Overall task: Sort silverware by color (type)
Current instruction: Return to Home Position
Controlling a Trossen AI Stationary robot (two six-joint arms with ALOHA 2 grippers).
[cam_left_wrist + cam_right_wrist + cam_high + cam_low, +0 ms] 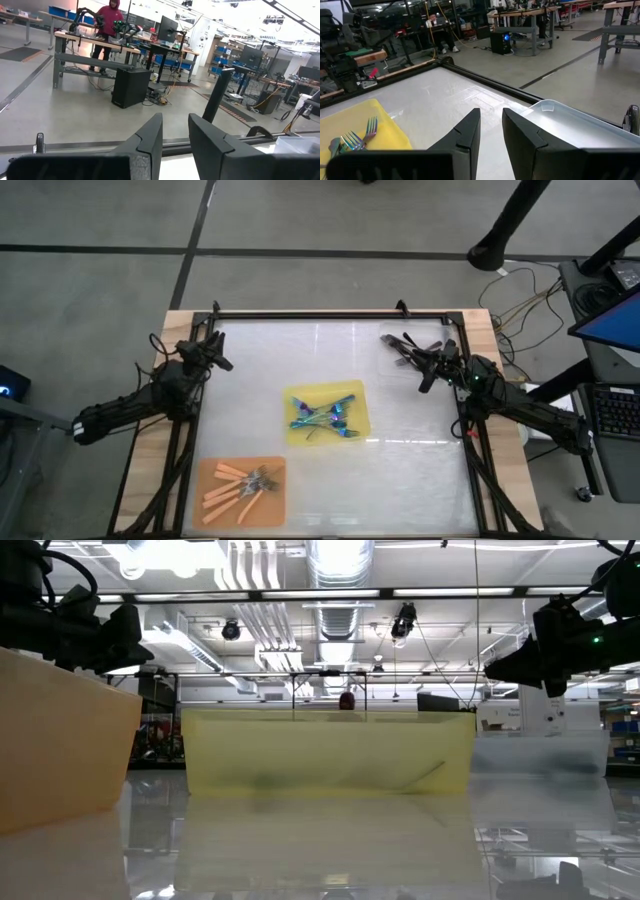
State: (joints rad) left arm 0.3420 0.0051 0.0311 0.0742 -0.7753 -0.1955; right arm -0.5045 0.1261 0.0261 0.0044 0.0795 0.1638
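Dark forks (397, 356) barely distinguishable beside the right tool (424, 370)

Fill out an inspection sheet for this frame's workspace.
Surface: white table top in a black frame.
Job's things: blue forks in yellow bin; orange forks in orange bin; dark forks in clear bin.
Clutter: nothing seen.
Grippers: left gripper over the far left edge, right gripper beside the clear bin; both slightly open, empty.
Cables: loose cables on floor right of table.
Surroundings: person at a workbench; keyboard.
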